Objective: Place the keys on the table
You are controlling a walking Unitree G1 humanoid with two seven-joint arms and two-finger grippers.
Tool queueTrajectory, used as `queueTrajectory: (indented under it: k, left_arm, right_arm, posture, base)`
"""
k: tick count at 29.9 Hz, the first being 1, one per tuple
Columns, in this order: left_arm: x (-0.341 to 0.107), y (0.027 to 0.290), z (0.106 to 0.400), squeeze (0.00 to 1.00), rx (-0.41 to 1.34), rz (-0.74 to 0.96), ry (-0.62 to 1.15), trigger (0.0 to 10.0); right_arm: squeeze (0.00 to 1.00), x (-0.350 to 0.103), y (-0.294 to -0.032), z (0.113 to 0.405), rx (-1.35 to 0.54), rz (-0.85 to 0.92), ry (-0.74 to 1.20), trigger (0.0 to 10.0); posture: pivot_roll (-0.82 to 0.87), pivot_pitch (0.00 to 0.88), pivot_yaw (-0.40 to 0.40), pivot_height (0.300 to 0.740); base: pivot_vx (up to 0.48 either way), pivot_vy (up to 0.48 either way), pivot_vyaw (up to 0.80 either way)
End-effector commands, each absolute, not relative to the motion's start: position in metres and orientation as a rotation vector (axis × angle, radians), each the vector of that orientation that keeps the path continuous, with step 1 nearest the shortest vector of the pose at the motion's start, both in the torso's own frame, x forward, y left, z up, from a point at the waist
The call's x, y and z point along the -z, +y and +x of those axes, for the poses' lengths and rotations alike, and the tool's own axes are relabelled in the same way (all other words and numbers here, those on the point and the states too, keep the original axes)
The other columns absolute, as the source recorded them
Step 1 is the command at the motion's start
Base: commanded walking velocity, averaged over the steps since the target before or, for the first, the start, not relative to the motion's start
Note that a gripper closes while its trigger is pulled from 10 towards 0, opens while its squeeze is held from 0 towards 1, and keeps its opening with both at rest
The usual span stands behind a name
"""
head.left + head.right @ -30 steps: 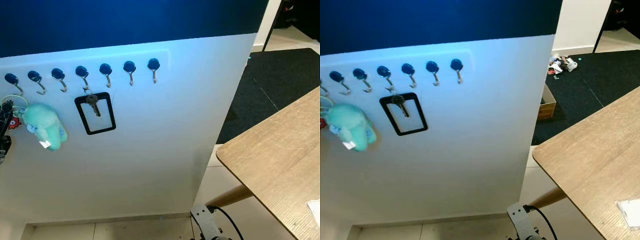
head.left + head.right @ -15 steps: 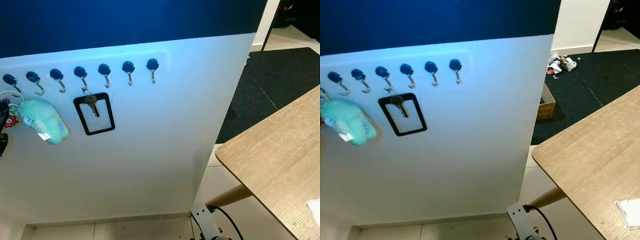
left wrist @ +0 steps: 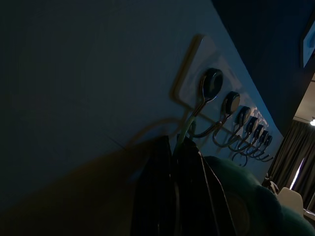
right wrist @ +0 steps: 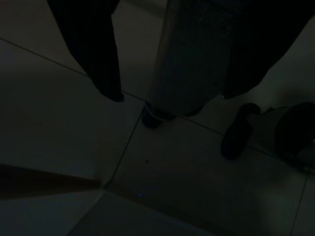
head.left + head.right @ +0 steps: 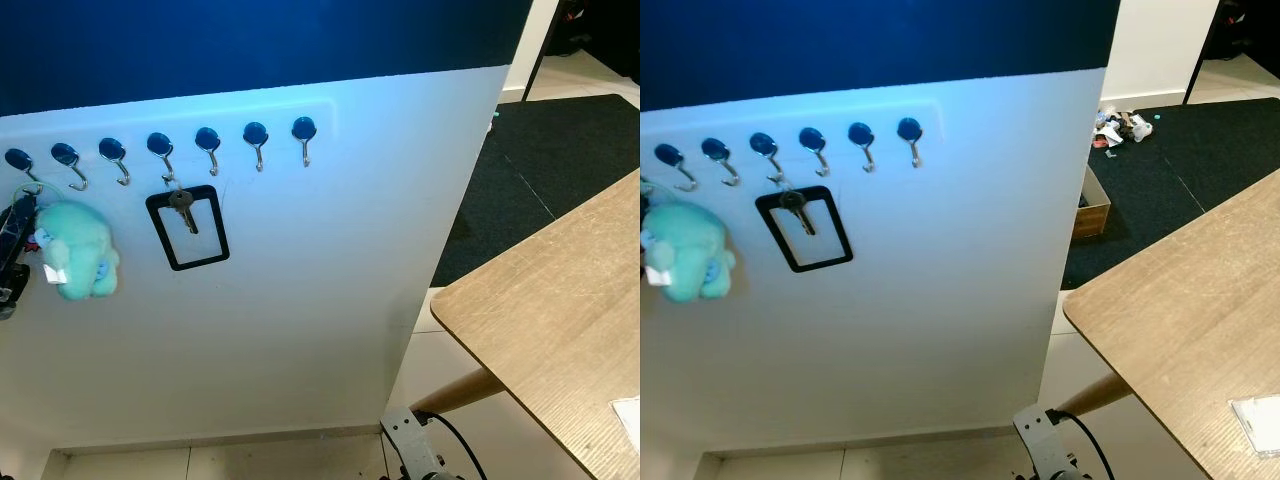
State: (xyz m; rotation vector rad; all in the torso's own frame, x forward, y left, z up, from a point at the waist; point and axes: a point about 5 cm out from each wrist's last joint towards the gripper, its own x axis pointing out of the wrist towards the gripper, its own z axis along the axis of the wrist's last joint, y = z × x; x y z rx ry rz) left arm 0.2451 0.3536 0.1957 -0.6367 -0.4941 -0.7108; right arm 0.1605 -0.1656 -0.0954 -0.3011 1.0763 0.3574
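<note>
keys: key ring with teal plush charm hung at far-left hook of the rack on the white wall; ring pinched at the left gripper, plush dangling just beside it
left gripper: seen at left edge against wall, black fingers pressed together on the key ring, just under the hook
right gripper: fingers spread, hung idle over dark tiled floor
hook row: seven blue-knobbed hooks in a line on the wall
other key: single key on fourth hook, over a black rectangular frame
table: wooden top well apart to the right; white card lying near its edge
floor beyond: dark carpet, cardboard box beside wall
</note>
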Motion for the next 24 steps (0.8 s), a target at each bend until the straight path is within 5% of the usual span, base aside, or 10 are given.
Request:
queueTrajectory:
  k: [1,13,14,15,16,24]
  left_arm:
    - [-0.198,0.351,0.248,0.00,0.713,-0.615,-0.461,10.0]
    - [-0.192,0.351,0.244,0.00,0.703,-0.598,-0.439,10.0]
    - [-0.191,0.352,0.243,0.16,0.698,-0.608,-0.439,10.0]
    - [-0.191,0.352,0.242,0.45,0.696,-0.616,-0.440,10.0]
    - [-0.190,0.353,0.242,0.97,0.695,-0.620,-0.442,10.0]
    - [-0.190,0.356,0.235,1.00,0.698,-0.627,-0.467,10.0]
  right_arm:
    - [0.00,0.114,-0.169,0.107,-0.395,-0.304,1.288,10.0]
    - [0.00,0.114,-0.169,0.107,-0.394,-0.305,1.290,10.0]
    - [0.00,0.114,-0.169,0.107,-0.394,-0.305,1.290,10.0]
    - [0.00,0.114,-0.169,0.107,-0.394,-0.305,1.289,10.0]
    - [0.00,0.114,-0.169,0.107,-0.394,-0.305,1.289,10.0]
    - [0.00,0.114,-0.169,0.107,-0.396,-0.305,1.289,10.0]
  posture:
    - [-0.07,0.098,0.096,0.740]
    - [-0.07,0.099,0.097,0.740]
    - [-0.07,0.099,0.097,0.740]
    - [-0.07,0.099,0.097,0.740]
    - [-0.07,0.099,0.097,0.740]
    - [-0.07,0.101,0.094,0.740]
  base:
    - [0.000,0.000,0.00]
    - [0.000,0.000,0.00]
    - [0.000,0.000,0.00]
    - [0.000,0.000,0.00]
    - [0.000,0.000,0.00]
    - [0.000,0.000,0.00]
